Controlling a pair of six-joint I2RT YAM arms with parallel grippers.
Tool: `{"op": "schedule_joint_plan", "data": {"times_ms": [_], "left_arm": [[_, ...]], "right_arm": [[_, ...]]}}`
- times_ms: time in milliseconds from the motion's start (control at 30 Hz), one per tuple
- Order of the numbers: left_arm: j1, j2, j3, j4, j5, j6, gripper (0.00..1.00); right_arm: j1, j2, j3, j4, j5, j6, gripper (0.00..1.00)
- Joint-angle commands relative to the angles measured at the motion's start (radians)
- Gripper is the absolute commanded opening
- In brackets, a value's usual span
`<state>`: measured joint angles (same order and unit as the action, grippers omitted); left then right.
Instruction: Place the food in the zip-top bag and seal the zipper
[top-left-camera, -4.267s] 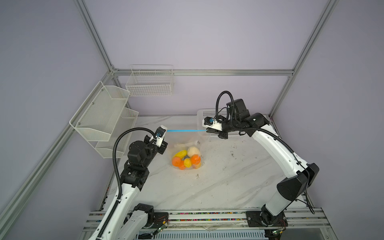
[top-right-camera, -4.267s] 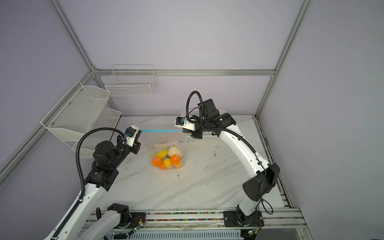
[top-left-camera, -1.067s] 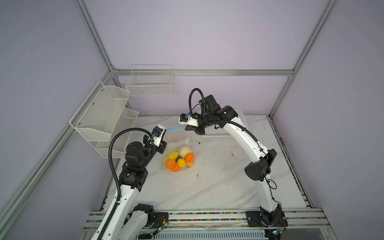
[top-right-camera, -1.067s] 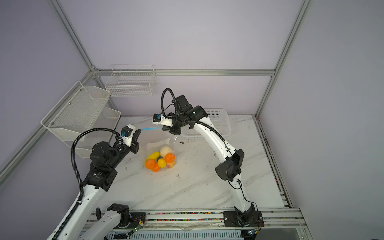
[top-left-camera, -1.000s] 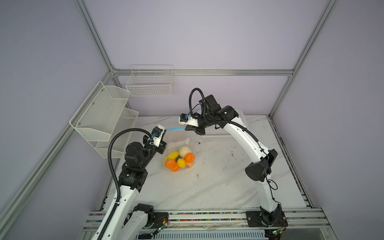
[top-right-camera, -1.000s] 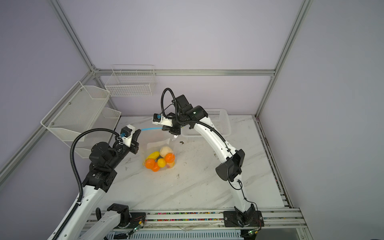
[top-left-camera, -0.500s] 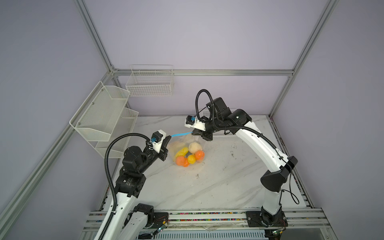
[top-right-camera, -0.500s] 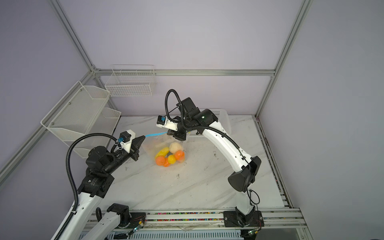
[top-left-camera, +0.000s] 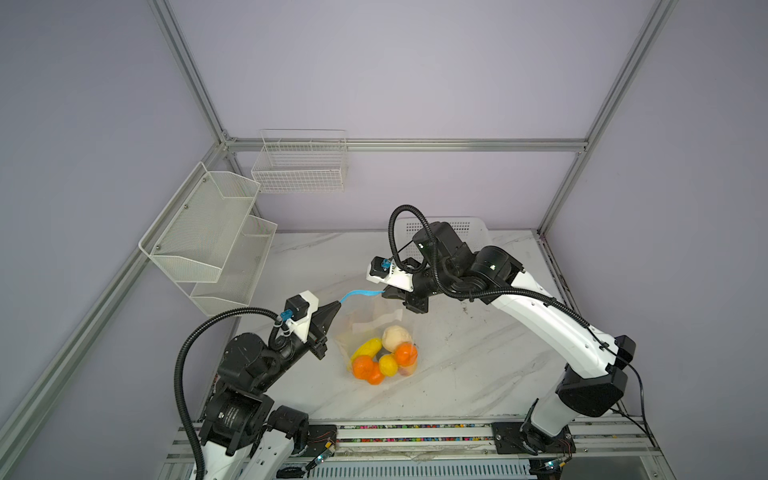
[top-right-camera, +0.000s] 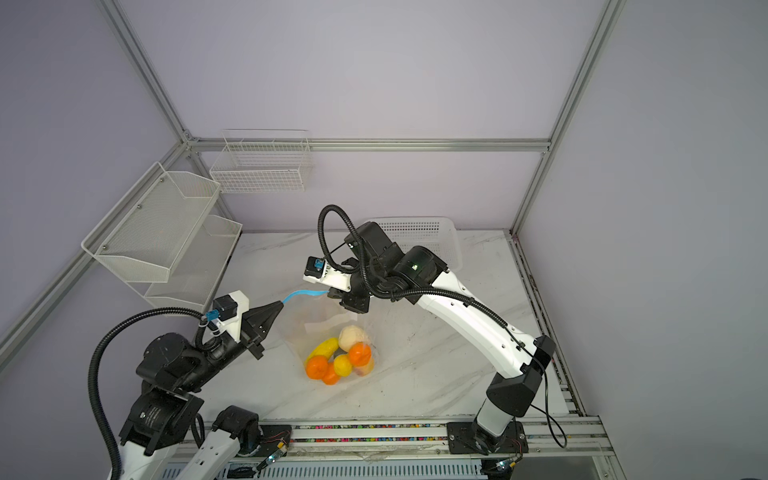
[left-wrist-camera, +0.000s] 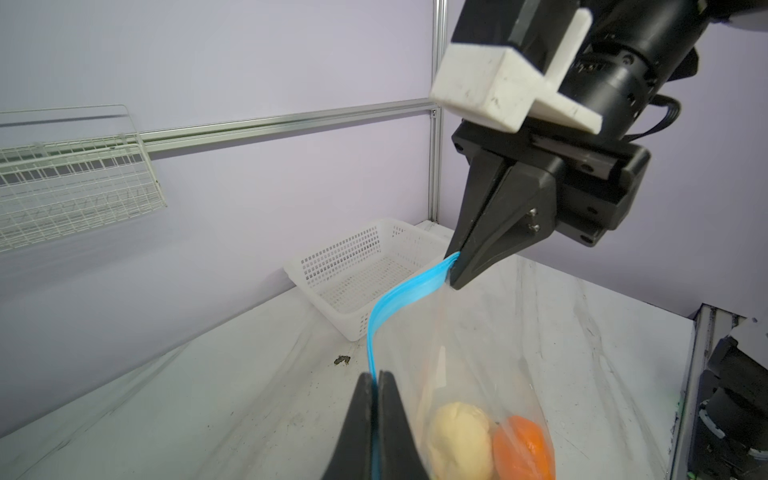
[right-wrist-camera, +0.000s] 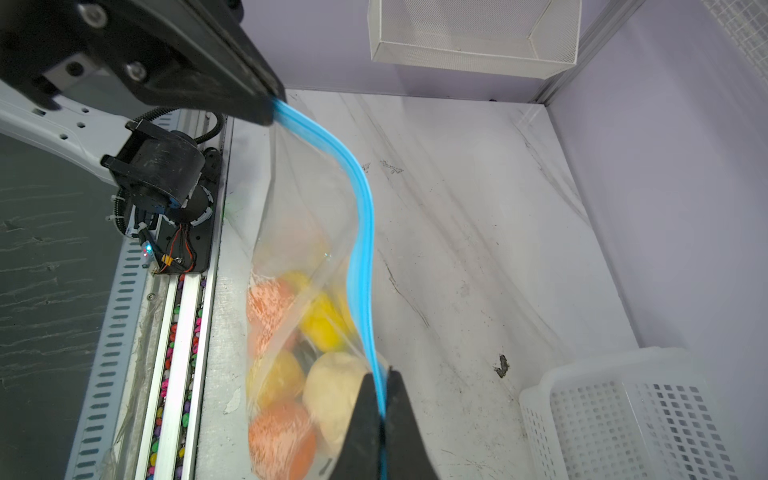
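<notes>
Right now my left gripper (top-left-camera: 337, 306) is pinched tight on one end of the zipper (top-left-camera: 360, 293). My right gripper (top-left-camera: 388, 294) is pinched tight on the other end, so the light-blue strip sags in a shallow curve between my two hands, above the table (top-left-camera: 465, 374). The zip-top bag (top-left-camera: 372, 322) hangs from that strip; I cannot tell whether its bottom touches the marble. The food (top-left-camera: 384, 359) lies heaped low inside it: orange tangerines (top-left-camera: 362, 366), a long yellow piece (top-left-camera: 366, 347), a round yellow fruit (top-left-camera: 388, 365) and a cream-white bulb (top-left-camera: 395, 337). My right wrist view also shows a dark lump (right-wrist-camera: 306, 353) among them. The white basket (top-right-camera: 419, 232) stands at the back, behind my right arm, apart from the bag.
</notes>
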<state>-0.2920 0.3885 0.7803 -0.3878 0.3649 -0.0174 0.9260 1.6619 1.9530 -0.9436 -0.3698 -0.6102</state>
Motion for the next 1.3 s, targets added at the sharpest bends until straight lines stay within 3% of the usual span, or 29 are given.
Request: {"op": "schedule_joint_plan", "data": {"times_ms": [0,200,333,433,567,633,1267], "left_arm": [[-0.006,-0.014,-0.092,-0.106,-0.093,-0.094,0.0],[-0.004,0.087,-0.289,0.063,-0.302,-0.138,0.0],[0.014,0.281,-0.234,0.101,-0.428,-0.111,0.03],[0.035,0.382,-0.171,0.113,-0.469,-0.078,0.33],[0.048,0.433,-0.127,0.155,-0.483,-0.051,0.88],[0.048,0.441,-0.115,0.158,-0.492,-0.037,1.0],[0.048,0.428,-0.061,0.058,-0.474,-0.048,1.0]], "right_arm": [[-0.001,0.074,-0.02,0.08,-0.066,-0.011,0.0],[-0.034,0.334,0.15,0.041,-0.128,-0.082,0.0],[-0.083,0.484,0.323,-0.002,-0.149,-0.122,0.0],[-0.094,0.567,0.413,-0.002,-0.136,-0.161,0.0],[-0.11,0.667,0.512,0.003,-0.142,-0.198,0.0],[-0.122,0.709,0.548,0.016,-0.133,-0.206,0.0],[-0.193,0.931,0.519,0.347,-0.039,-0.155,0.01]]}}
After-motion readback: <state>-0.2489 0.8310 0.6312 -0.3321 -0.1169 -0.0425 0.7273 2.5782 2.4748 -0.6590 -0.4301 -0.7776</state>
